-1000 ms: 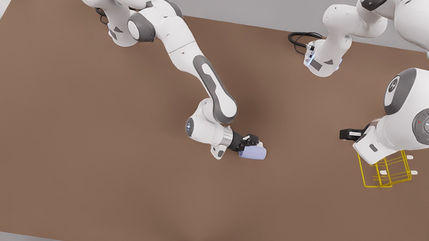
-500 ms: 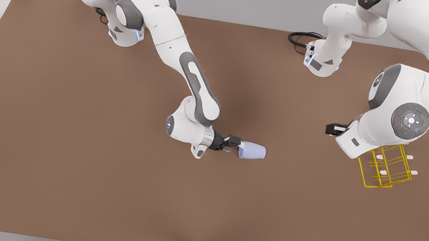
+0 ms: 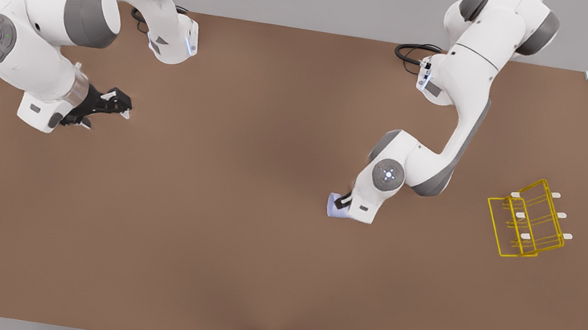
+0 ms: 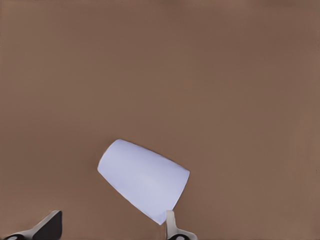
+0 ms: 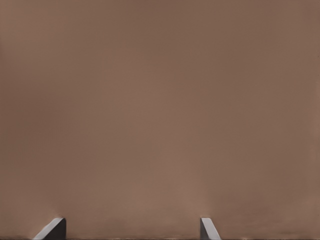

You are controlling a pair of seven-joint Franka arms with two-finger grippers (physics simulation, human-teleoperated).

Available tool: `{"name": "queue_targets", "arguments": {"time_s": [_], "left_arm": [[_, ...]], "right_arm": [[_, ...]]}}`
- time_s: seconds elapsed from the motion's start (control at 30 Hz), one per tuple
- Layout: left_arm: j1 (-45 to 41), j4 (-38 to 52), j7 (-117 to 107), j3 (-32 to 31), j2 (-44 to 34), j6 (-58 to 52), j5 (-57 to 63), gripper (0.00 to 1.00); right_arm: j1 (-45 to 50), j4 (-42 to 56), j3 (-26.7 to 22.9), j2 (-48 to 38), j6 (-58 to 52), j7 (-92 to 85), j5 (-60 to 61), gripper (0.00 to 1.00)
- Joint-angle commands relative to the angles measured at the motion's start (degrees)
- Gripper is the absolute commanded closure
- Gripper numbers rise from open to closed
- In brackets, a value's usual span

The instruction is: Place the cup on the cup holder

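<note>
We are at the grabbing step: our left end effector [image 4: 107, 227] hangs right over the small pale lavender-blue cup [image 4: 143, 180] lying on its side on the brown bench [image 3: 208, 246], fingers spread and released. Next we must close on the cup and carry it to the yellow wire cup holder [image 3: 527, 219], well apart from the cup. Our right end effector [image 3: 103, 108] waits far from the cup, released too.

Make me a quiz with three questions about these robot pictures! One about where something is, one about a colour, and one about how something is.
1. Where is the cup holder?
A. on the table, at the front view's right
B. in a gripper
C. under the cup

2. What colour is its wire?
A. red
B. yellow
C. green

3. How is the cup?
A. upright
B. hanging on a peg
C. lying on its side

Answers:
1 A: it stands apart from both arms.
2 B: the frame is yellow.
3 C: its side rests on the table, just ahead of the open left gripper. The right gripper waits open at the front view's left.
</note>
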Motion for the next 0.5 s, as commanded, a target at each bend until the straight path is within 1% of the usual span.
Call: {"name": "queue_targets", "arguments": {"time_s": [0.0, 0.03, 0.13, 0.27, 0.33, 0.4, 0.47], "left_arm": [[0.0, -1.7, -69.7, 0.3, -0.6, 16.1, -0.2, 0.00], [0.1, -2.9, -69.8, 0.4, -0.6, 16.1, -0.2, 0.00], [0.2, -6.4, -87.9, 1.5, -0.9, 15.5, -0.2, 0.00], [1.0, -7.1, -98.1, 2.0, -0.6, 16.3, -0.2, 0.00], [0.9, -7.1, -97.2, 2.0, -0.1, 16.2, 0.1, 0.00], [0.4, -7.0, -80.4, 1.9, 0.3, 16.0, 0.2, 0.00], [0.8, -7.0, -76.7, 1.9, 1.2, 16.3, 0.0, 0.00]], "right_arm": [[2.9, -0.9, -0.2, 0.3, -2.5, 22.7, -4.9, 0.00], [2.9, -0.8, -0.4, 1.3, -2.5, 24.8, -4.9, 0.00], [3.1, -0.9, -1.3, 1.4, -2.5, 24.4, -4.9, 0.00], [3.1, -0.7, -1.3, 1.7, -2.5, 23.9, -4.7, 0.00], [3.1, -0.7, -1.3, 1.7, -2.5, 23.8, -4.6, 0.00], [3.2, -0.7, -1.3, 1.7, -2.5, 23.8, -4.6, 0.00], [3.2, -0.6, -1.3, 2.0, -2.5, 23.8, -4.6, 0.00]]}}
